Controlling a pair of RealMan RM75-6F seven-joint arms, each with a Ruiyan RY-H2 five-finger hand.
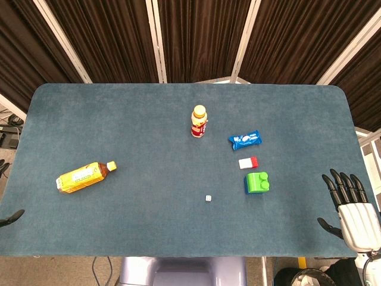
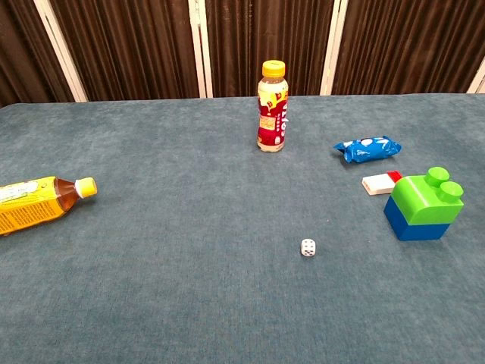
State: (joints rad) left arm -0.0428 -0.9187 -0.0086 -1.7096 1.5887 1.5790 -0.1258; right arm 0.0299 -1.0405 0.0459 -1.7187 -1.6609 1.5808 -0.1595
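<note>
Right hand (image 1: 351, 208): at the table's right near edge, fingers spread, holding nothing. Nearest: green-and-blue plastic building block (image 1: 256, 182), beside a small red-and-white flat box (image 1: 248, 162) and a crinkled blue snack packet (image 1: 245, 140). Left hand (image 1: 11, 217): only a dark tip shows; its fingers cannot be made out. Upright yellow-capped plastic bottle (image 1: 199, 121), red label, pale contents. Lying tea bottle (image 1: 84, 176), yellow label. White die (image 1: 208, 198). Blue felt-like table (image 1: 119, 119).

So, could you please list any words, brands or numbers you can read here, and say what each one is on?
No text can be read with certainty.
Lying tea bottle: yellow label with print, too blurred.
Standing bottle: red and yellow label, print too small.
Blue snack packet: white logo, not legible.
Die: dark pips, count unclear.
White and red box, green and blue block: no text seen.
</note>
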